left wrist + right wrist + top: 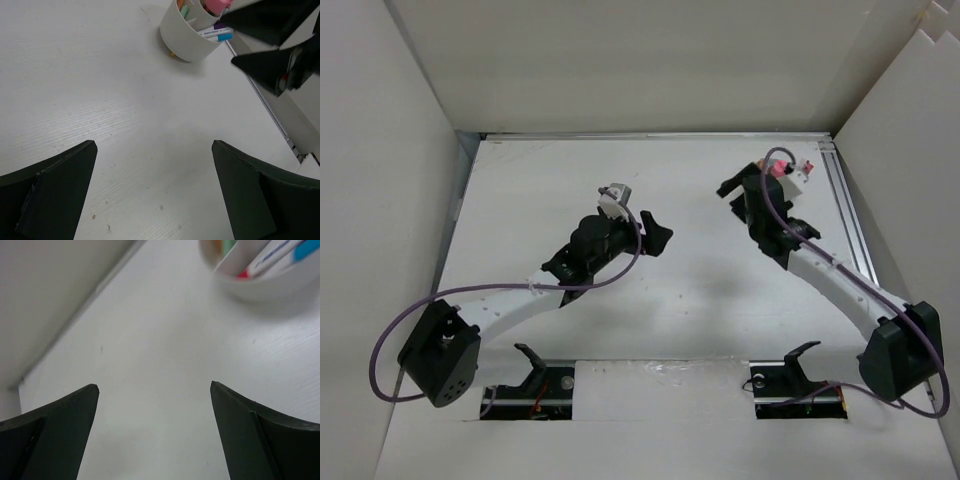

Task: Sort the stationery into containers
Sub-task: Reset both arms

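White walls (620, 60) boxed in a pale table (100, 75), and the only task things in sight were gathered at its far right corner, beside a metal rail (850, 230). The white cup (187, 37) stood upright there with its stationery inside: a blue-tipped marker (222, 36) and a pink piece (216, 6) poking over the rim, and a red-tipped pen (243, 274) leaning against an inner divider. No loose pen showed on the table in any view, so the sorting looked close to finished. The right claw (153, 385) hung just beside the cup, its jaws spread wide with nothing between them. The left claw (154, 145) hovered nearer the middle of the table, jaws equally wide and empty, pointed toward the cup. The main risk lay with the right arm: any sideways pull-away could clip the cup's wall or snag a protruding marker, and so light a cup would probably slide or tip, spilling everything. Its purple cable (775, 160) looped close above the cup, and a swing might drag across the pen tops. If the left arm advanced, the two claws could meet.
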### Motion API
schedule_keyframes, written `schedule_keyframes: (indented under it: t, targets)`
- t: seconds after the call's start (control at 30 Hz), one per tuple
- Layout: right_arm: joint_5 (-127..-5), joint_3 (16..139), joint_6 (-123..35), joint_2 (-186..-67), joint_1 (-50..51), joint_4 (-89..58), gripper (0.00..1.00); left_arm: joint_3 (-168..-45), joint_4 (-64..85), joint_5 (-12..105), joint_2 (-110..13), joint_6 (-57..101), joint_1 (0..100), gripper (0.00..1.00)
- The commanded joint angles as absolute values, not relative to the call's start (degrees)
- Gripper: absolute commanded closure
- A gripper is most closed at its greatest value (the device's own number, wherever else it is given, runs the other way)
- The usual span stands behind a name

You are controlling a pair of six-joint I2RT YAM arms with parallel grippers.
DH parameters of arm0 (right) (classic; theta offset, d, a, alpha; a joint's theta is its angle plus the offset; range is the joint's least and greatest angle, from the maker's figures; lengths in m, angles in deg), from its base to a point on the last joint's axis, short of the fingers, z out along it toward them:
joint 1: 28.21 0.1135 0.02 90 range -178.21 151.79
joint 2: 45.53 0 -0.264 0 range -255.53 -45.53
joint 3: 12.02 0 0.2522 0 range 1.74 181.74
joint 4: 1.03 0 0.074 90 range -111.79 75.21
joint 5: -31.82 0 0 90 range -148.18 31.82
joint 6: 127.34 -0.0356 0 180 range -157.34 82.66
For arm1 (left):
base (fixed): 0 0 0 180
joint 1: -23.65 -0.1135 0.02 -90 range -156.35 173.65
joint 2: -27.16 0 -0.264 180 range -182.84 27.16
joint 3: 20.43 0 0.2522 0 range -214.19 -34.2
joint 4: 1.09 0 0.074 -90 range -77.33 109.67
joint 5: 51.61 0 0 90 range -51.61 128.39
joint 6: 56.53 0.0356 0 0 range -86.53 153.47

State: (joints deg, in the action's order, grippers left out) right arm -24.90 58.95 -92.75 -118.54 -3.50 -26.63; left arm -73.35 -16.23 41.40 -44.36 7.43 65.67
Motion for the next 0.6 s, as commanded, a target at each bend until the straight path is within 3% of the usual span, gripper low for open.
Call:
schedule_keyframes:
  t: [0.0, 0.23, 0.57]
  targets:
    - [-40.94, 54.48, -85.52, -117.42, 2.1, -20.51, 0.0, -71.64, -19.76, 35.06, -40.43, 7.1, 65.83, 0.0]
    - [-43.94, 45.87, -84.97, -116.37, 12.91, -13.05, 0.0, -70.58, -14.5, 26.1, -32.88, 2.88, 65.83, 0.0]
    - [-45.53, 44.45, -85.5, -113.92, 15.47, -10.31, 0.0, -65.84, -1.66, 16.25, -24.96, -1.68, 64.26, 0.0]
